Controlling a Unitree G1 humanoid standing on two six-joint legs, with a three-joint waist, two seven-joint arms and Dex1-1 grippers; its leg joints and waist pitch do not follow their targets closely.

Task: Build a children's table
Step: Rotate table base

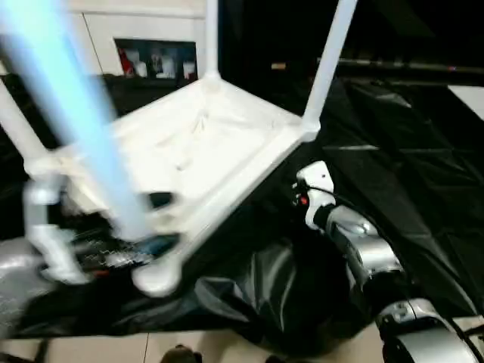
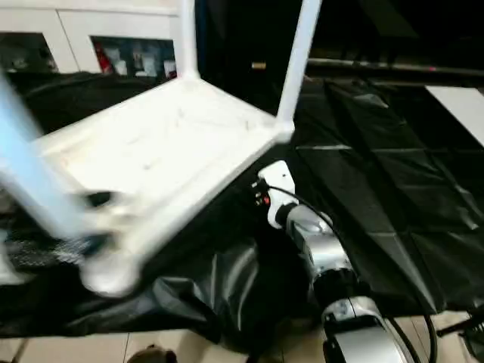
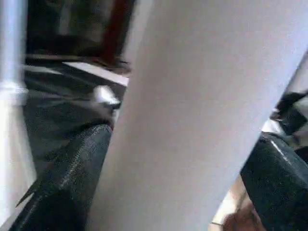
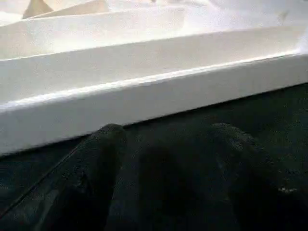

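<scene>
- Head views: table top (image 1: pixel 189 144) lies upside down on the black-draped work surface (image 1: pixel 408 174), ribbed underside up and tilted. Two far legs (image 1: pixel 330 60) stand in their corner sockets. A blurred fourth leg (image 1: pixel 72 121) at my left already stands in the near corner socket (image 1: pixel 155 278), and my left pincer around it swings the top along. My judgement: to do this well I should steady the leg in that socket before pressing, and push along its own axis so the taper seats without wedging. My right forearm (image 2: pixel 321 257) reaches to the top's near long edge, and it should steady the top while I press.
- Left wrist view: my left pincer (image 3: pixel 173 183) straddles the white leg (image 3: pixel 202 106), with one black finger (image 3: pixel 67 183) on each side. The jaws stand wide, and the leg sits between them. I judge it held, though the contact itself is hard to make out.
- Right wrist view: my right pincer (image 4: pixel 163 173) has its two dark fingers (image 4: pixel 103 168) parted, with nothing between them. The top's white rim (image 4: pixel 144 101) lies just beyond the fingertips, close but apart, above the black cloth.
</scene>
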